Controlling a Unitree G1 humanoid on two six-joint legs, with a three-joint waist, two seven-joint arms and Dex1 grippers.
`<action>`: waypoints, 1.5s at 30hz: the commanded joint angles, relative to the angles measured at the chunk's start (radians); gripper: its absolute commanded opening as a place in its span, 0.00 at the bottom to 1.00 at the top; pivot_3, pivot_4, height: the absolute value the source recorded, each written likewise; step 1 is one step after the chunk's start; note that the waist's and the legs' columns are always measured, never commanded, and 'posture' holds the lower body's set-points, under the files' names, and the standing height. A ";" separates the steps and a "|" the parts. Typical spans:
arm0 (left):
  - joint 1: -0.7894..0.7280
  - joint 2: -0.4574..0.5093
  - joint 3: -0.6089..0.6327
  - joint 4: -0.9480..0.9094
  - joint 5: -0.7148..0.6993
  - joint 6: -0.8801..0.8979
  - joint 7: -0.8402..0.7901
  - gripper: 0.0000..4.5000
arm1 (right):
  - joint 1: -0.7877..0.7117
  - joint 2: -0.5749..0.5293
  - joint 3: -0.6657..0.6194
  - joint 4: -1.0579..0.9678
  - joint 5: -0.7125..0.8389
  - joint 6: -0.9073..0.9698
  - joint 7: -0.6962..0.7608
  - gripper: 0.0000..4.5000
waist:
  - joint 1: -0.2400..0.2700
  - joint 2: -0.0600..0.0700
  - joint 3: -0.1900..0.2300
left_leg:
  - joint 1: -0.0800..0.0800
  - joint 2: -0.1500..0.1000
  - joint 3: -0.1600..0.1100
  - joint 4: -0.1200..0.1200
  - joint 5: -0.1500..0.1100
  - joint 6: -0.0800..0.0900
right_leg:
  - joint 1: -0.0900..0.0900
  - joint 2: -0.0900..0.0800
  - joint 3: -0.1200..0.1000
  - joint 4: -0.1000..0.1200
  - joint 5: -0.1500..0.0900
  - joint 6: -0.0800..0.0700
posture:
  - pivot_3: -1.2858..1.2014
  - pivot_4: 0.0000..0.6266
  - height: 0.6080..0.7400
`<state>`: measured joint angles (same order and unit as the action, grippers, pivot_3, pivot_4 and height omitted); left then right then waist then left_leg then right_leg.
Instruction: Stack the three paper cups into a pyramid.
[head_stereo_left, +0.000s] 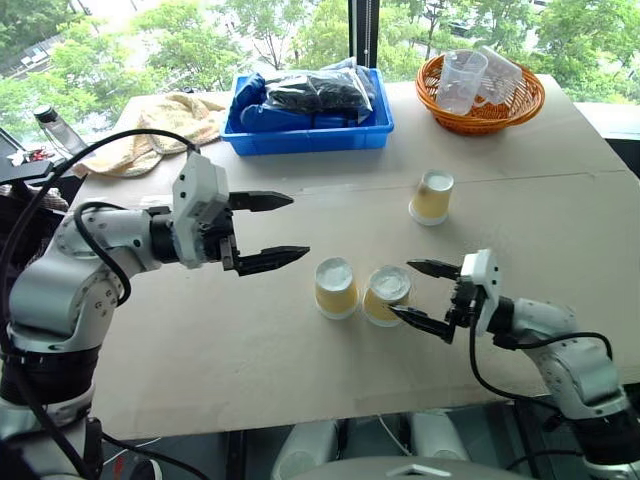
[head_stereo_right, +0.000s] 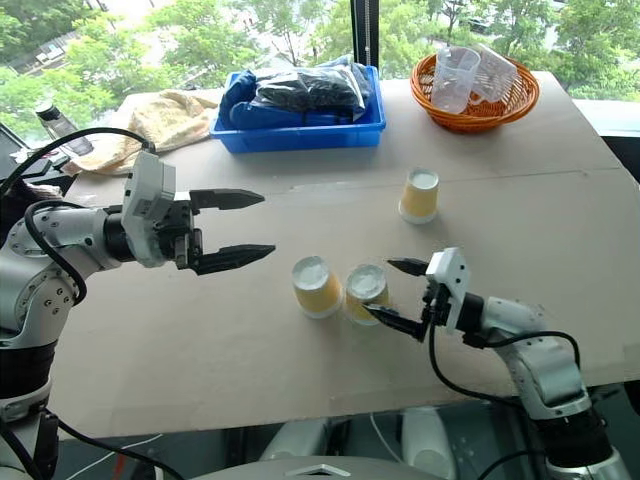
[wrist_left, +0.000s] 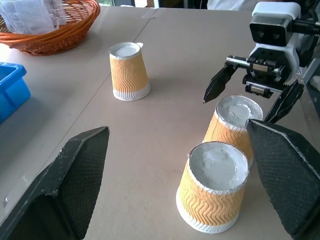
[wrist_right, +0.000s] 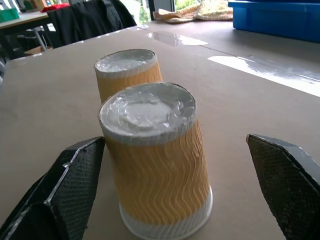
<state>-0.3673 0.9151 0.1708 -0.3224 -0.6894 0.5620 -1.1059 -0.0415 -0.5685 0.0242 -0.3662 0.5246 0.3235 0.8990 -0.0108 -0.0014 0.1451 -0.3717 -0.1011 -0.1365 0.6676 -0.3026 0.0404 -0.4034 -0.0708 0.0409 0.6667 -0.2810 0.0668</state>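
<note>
Base row set: two upturned cups (head_stereo_left: 336, 288) (head_stereo_left: 386, 295) stand side by side mid-surface, the right gripper (head_stereo_left: 425, 295) spread around one, left gripper (head_stereo_left: 268, 230) spread. Next: fetching the third cup (head_stereo_left: 432, 197) beyond.

Clutter along the far edge of the tabletop (head_stereo_left: 250, 350)

A blue bin (head_stereo_left: 312, 130) holds dark bagged items, with a crumpled yellowish cloth (head_stereo_left: 165, 125) just beside it. An orange wicker basket (head_stereo_left: 480, 95) sits at the far corner, carrying clear plastic cups (head_stereo_left: 462, 78). A dark-capped bottle (head_stereo_left: 58, 128) stands off the tabletop's edge, and trees show through the window.
</note>
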 joint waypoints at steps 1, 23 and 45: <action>-0.013 0.009 0.036 -0.014 -0.013 -0.005 -0.001 1.00 | -0.028 -0.006 -0.114 -0.055 0.122 0.034 -0.009 0.99 | -0.007 0.000 0.000 | 0.000 0.000 0.000 0.000 0.000 0.000 | 0.000 0.000 0.000 0.000 0.000 0.000 | 0.52 0.24 1.00; -0.030 0.000 0.065 -0.017 -0.030 0.024 0.047 1.00 | -0.614 0.299 -0.119 0.838 -0.256 -0.334 -0.386 0.99 | -0.039 0.000 0.000 | -0.008 -0.001 0.004 0.003 0.001 -0.002 | -0.013 0.000 0.000 0.011 0.000 0.000 | 0.52 0.24 1.00; -0.047 -0.019 0.079 -0.001 -0.038 0.084 0.142 1.00 | -0.778 0.368 -0.128 1.119 -0.259 -0.442 -0.318 0.99 | -0.065 0.000 0.000 | -0.008 0.000 0.004 0.003 0.002 -0.002 | -0.013 0.000 0.000 0.012 0.000 0.000 | 0.52 0.24 1.00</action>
<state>-0.3949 0.8925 0.2263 -0.3037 -0.7111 0.6483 -0.9659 -0.7892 -0.2020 -0.0887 0.7666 0.2646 -0.0938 0.5768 -0.0759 -0.0018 0.1451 -0.3796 -0.1014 -0.1325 0.6710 -0.3010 0.0380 -0.4166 -0.0707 0.0410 0.6790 -0.2810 0.0666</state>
